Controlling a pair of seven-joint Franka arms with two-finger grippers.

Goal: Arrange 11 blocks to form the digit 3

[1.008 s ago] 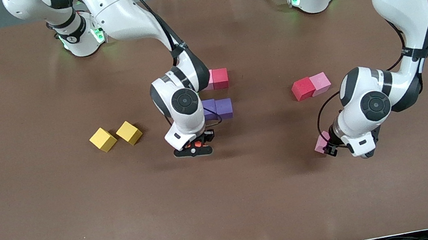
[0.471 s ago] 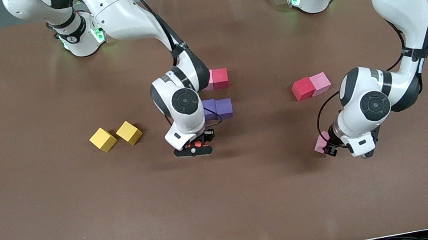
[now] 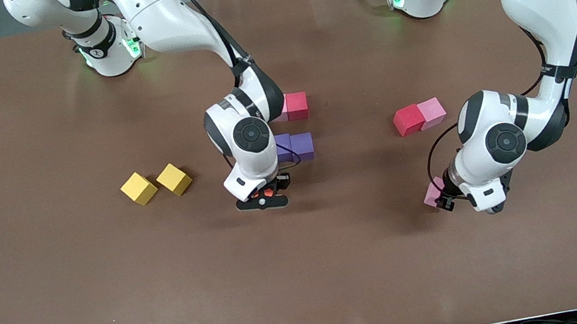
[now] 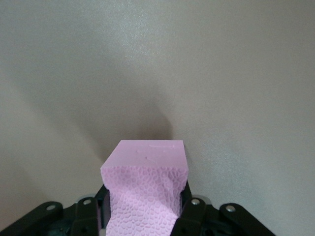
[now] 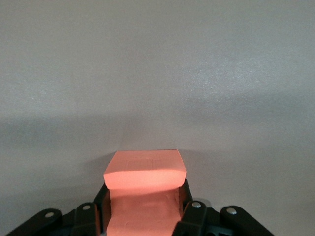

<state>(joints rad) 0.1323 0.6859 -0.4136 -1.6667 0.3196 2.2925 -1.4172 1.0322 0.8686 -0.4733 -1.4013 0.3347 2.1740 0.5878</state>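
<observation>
The right gripper has its jaws pinching an orange cube, low over bare table nearer the front camera than the two touching purple cubes. Farther from the camera than the purple pair lie a pink cube and a red cube, touching, the pink one partly hidden by the right arm's wrist. The left gripper has its jaws pressed onto a pink cube, low over the table toward the left arm's end. Farther from the camera than this, a red cube and a pink cube sit touching. Toward the right arm's end, two yellow cubes lie just beside each other, well apart from the rest.
</observation>
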